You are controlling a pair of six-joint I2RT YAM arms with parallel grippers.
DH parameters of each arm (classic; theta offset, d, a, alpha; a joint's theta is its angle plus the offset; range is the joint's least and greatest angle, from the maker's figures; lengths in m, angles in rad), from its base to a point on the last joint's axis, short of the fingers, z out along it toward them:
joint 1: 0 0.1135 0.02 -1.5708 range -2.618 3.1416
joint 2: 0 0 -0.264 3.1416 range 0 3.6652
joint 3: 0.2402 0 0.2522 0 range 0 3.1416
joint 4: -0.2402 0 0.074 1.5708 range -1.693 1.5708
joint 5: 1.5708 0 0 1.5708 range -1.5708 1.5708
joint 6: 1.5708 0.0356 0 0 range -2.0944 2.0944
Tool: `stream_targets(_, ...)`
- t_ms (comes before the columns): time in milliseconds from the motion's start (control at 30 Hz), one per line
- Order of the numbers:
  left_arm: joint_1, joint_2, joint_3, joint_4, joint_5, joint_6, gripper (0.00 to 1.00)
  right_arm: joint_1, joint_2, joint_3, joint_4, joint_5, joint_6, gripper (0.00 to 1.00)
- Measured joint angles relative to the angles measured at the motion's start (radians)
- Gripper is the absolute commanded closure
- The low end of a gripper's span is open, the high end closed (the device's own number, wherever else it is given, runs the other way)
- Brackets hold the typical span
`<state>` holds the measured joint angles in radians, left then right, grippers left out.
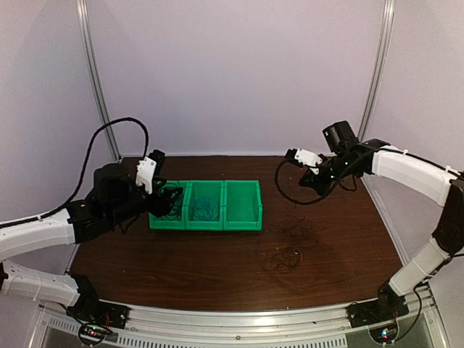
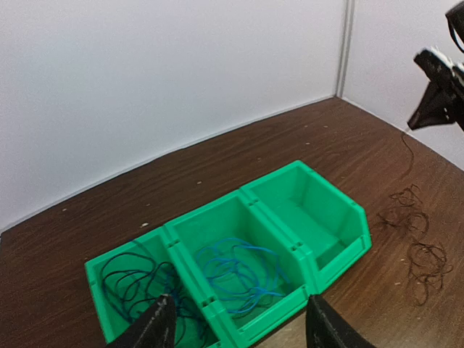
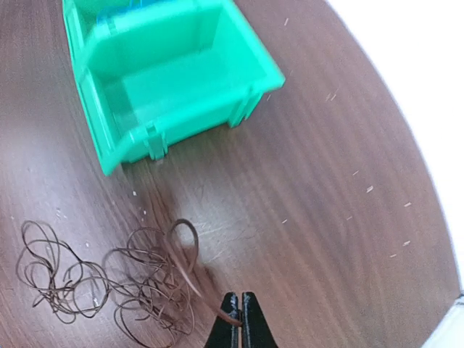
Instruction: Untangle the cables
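A loose tangle of thin dark cables point(image 1: 290, 250) point(image 3: 94, 283) point(image 2: 415, 235) lies on the brown table, right of the green bins. My right gripper point(image 3: 240, 299) point(image 1: 307, 176) is raised above the table and shut on one brownish strand point(image 3: 185, 264) that runs down to the tangle. A bright blue cable point(image 2: 239, 272) point(image 1: 205, 209) lies coiled in the middle bin. A black cable point(image 2: 130, 283) lies in the left bin. My left gripper point(image 2: 243, 330) point(image 1: 168, 201) hovers open at the left bin's front, with nothing between its fingers point(image 2: 158, 328).
Three joined green bins point(image 1: 243, 223) point(image 2: 341, 246) point(image 3: 174, 127) stand mid-table; the right one holds nothing. White walls close in the back and sides. A thick black hose loop point(image 1: 281, 187) hangs below the right wrist.
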<state>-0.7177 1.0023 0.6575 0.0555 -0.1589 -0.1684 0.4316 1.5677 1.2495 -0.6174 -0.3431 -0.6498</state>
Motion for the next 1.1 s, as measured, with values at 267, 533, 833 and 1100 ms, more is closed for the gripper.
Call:
stream_targets(267,-0.312,0.412,0.300,0.234,-0.004,0.007,0.33,0.010,-0.277,0.132,-0.056,-0.098,0.044,1.00)
stream_targets(533,-0.425,0.896,0.692,0.508,0.017,0.000,0.42,0.015,-0.326,0.260,-0.149,-0.213,0.080,1.00)
stream_targets(833,-0.423,1.231,0.893,0.656,0.024,-0.016,0.75,-0.046,-0.277,0.608,-0.206,-0.383,0.117,1.00)
stream_targets(1100,-0.423,1.411,0.956,0.700,0.106,-0.094,0.80,-0.190,-0.178,0.964,-0.155,-0.560,0.224,1.00)
